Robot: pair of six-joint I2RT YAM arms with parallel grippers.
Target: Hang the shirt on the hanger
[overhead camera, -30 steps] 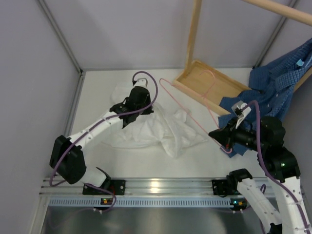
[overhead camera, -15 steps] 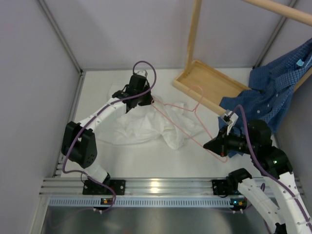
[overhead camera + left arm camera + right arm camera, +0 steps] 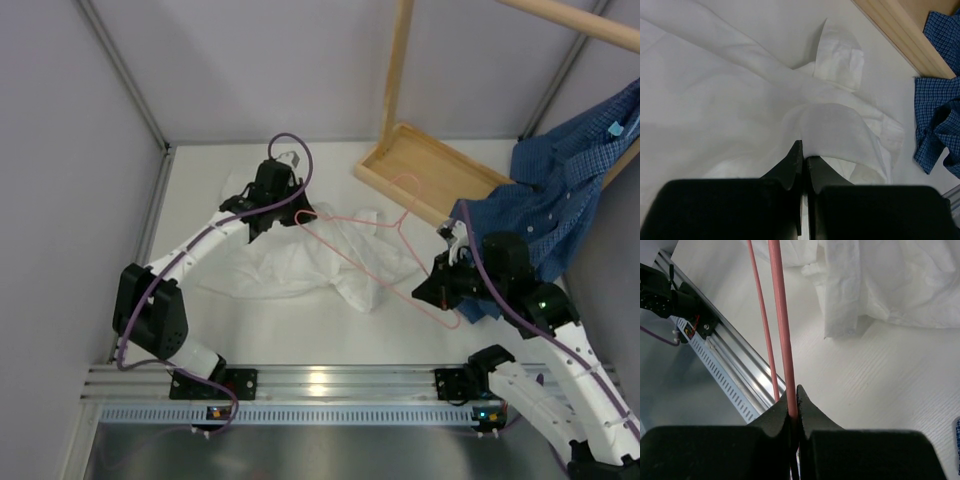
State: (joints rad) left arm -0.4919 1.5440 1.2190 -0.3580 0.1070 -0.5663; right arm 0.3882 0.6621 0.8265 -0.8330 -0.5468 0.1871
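The white shirt [image 3: 290, 265] lies crumpled mid-table; it also shows in the left wrist view [image 3: 740, 100] and the right wrist view [image 3: 890, 280]. My left gripper [image 3: 262, 222] is at the shirt's far edge, shut on a fold of its fabric [image 3: 803, 152]. The pink wire hanger [image 3: 360, 258] lies slanted over the shirt's right part, its far corner beside my left gripper and its hook towards the wooden tray. My right gripper [image 3: 425, 290] is shut on the hanger's near corner; in the right wrist view the wire [image 3: 781, 330] runs between its jaws [image 3: 794, 390].
A blue checked shirt [image 3: 560, 200] hangs at the right by my right arm. The wooden rack's tray base [image 3: 430, 170] and post [image 3: 397, 60] stand at the back. An aluminium rail [image 3: 320, 385] runs along the near edge. Grey walls close the left and back.
The right gripper has lowered the hanger over the shirt. The left gripper has stayed at the shirt's far edge, holding fabric.
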